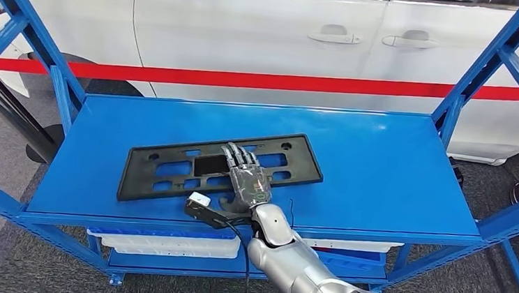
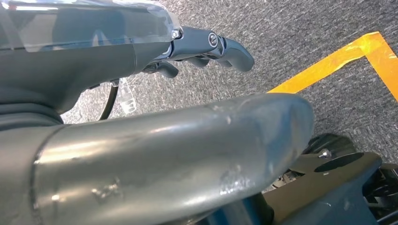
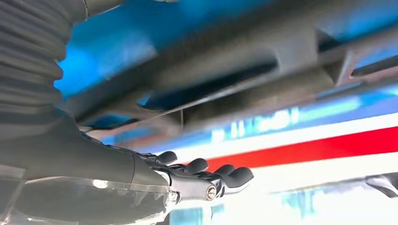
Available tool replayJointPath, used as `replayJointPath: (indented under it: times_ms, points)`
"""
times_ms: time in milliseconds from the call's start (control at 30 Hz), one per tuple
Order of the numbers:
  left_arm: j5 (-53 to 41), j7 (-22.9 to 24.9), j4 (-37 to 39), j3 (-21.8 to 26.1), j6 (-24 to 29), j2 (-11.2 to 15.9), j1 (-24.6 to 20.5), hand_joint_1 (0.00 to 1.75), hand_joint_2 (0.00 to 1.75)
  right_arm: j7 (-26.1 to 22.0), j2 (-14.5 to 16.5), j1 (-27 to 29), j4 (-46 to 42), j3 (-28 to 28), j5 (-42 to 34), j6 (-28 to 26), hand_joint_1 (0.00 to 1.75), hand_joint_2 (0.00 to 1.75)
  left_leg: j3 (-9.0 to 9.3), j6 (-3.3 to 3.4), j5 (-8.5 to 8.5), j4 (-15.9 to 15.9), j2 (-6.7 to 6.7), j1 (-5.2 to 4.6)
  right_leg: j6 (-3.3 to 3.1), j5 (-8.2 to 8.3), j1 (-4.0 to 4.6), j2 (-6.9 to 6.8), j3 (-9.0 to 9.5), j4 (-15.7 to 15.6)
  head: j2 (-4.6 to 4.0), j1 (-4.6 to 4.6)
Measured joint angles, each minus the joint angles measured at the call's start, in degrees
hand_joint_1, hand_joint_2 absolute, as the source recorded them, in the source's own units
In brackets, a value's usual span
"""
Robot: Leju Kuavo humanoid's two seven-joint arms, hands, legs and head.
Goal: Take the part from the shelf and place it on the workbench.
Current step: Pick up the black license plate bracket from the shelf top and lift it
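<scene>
- Head view: white car (image 1: pixel 265 35) with a red stripe (image 1: pixel 269 81) fills the background behind the rack.
- Blue shelf (image 1: pixel 395 171) sits between blue uprights; grey carpet below and around it.
- Lower tier carries white and blue bins (image 1: pixel 172 243), seen under the front edge of the shelf.
- Part (image 1: pixel 171 171), a flat black slotted plate, lies on the shelf, left of centre, long side roughly parallel to the front edge, slightly skewed.
- Right arm (image 1: pixel 296 265), silver, comes in from below centre and reaches over the front edge of the shelf.
- Right robot hand (image 1: pixel 246 179) lies palm-down over the part's right-centre, fingers extended and nearly together, holding nothing. Whether the fingertips touch the part, I cannot tell.
- Right wrist view: fingers (image 3: pixel 234 177) straight, the part's top face blurred close beside them.
- Left wrist view: left robot hand (image 2: pixel 197 47) hangs over carpet and a yellow floor line (image 2: pixel 338 58); fingers loosely curled, nothing in them.
</scene>
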Motion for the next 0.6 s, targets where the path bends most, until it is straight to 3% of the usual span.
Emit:
replayJointPath:
  times_ms: [167,233,600]
  points:
    - [-0.09,-0.11,0.00,0.02,0.50,-0.01,0.02,0.00,0.00,11.60,-1.89,0.06,-1.94,4.47,19.68,-0.89,0.00,1.75,0.03,0.00,-0.01,0.00,0.00,0.00,0.03,-0.03,0.00,-0.01,0.00,0.00,0.00,0.01]
    - [-0.10,-0.11,0.00,0.02,0.69,-0.03,0.04,0.00,0.00,14.15,-2.79,0.36,-2.82,6.15,24.37,-1.30,0.00,1.75,0.03,0.01,-0.01,0.00,0.00,0.00,0.03,-0.03,0.00,-0.01,0.01,0.00,0.00,0.01]
    - [-0.09,-0.27,0.00,0.06,0.96,-0.18,0.05,0.00,0.00,16.96,-4.96,1.38,-5.20,9.36,27.92,-0.41,0.00,1.75,0.07,0.01,-0.01,0.00,0.00,0.00,0.03,-0.03,0.00,-0.02,0.03,-0.01,0.00,0.01]
